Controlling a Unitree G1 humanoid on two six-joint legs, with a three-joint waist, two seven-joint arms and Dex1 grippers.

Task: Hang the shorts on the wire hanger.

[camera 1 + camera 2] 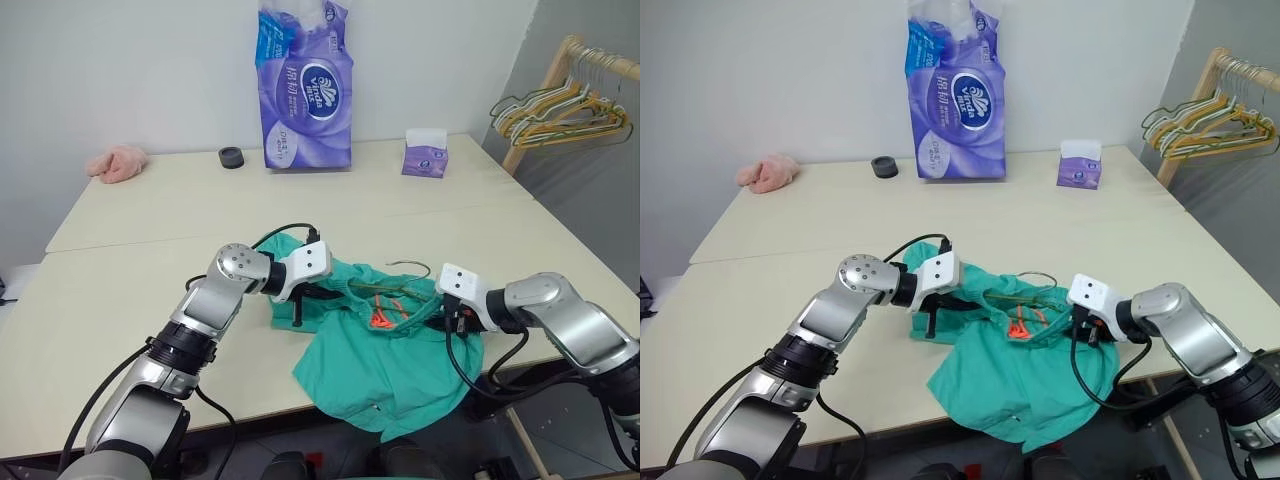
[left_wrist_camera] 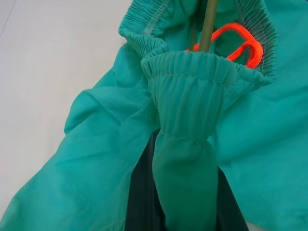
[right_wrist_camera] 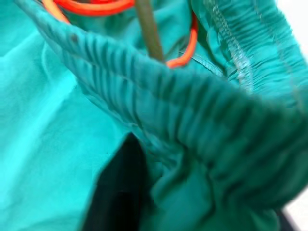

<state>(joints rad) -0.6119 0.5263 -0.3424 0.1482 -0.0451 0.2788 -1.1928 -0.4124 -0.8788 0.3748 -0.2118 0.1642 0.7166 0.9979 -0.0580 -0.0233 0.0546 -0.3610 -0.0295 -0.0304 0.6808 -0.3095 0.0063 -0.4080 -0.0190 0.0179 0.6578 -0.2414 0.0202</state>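
Between both claws, the shorts point(image 1: 385, 345) lie bunched over the wire hanger point(image 1: 405, 268).

Shorts point(image 1: 390, 370) at table point(image 1: 150, 290) front edge, partly overhanging; wire hanger point(image 1: 405, 268) inside waistband; tissue pack point(image 1: 305, 90) at back edge.

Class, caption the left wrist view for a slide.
Left claw pinching the shorts waistband, wire hanger inside.

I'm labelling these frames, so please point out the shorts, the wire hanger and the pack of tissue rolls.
shorts point(image 1: 400, 365): left eye view, on the flat teal fabric below the waistband.
wire hanger point(image 1: 412, 265): left eye view, on the curved hook sticking out past the waistband.
pack of tissue rolls point(image 1: 305, 95): left eye view, on the purple front of the wrapper.
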